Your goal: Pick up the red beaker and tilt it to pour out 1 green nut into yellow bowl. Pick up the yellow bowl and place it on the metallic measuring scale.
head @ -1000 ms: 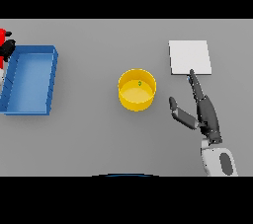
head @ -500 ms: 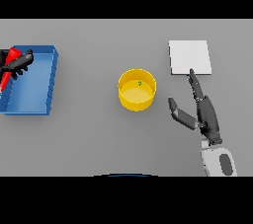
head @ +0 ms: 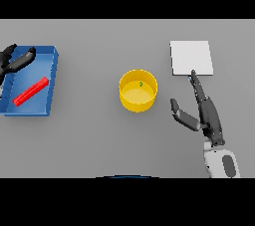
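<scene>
The left hand has let go and opens over the blue tray, red beaker now lying inside, green nut in the yellow bowl, so the open right hand takes the bowl next.

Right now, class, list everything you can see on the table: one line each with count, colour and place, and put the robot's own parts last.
Table: one, grey, fills the view.
Tray: one, blue, far left of the table.
Beaker: one, red, lying on its side in the tray.
Bowl: one, yellow, centre of the table.
Nut: one, green, inside the bowl near its far wall.
Scale: one, pale metallic square, right of the bowl, farther back.
Left hand: one, dark, over the tray's far left corner, fingers relaxed, holding nothing.
Right hand: one, dark, right of the bowl, fingers straight, pointing toward the scale.
</scene>
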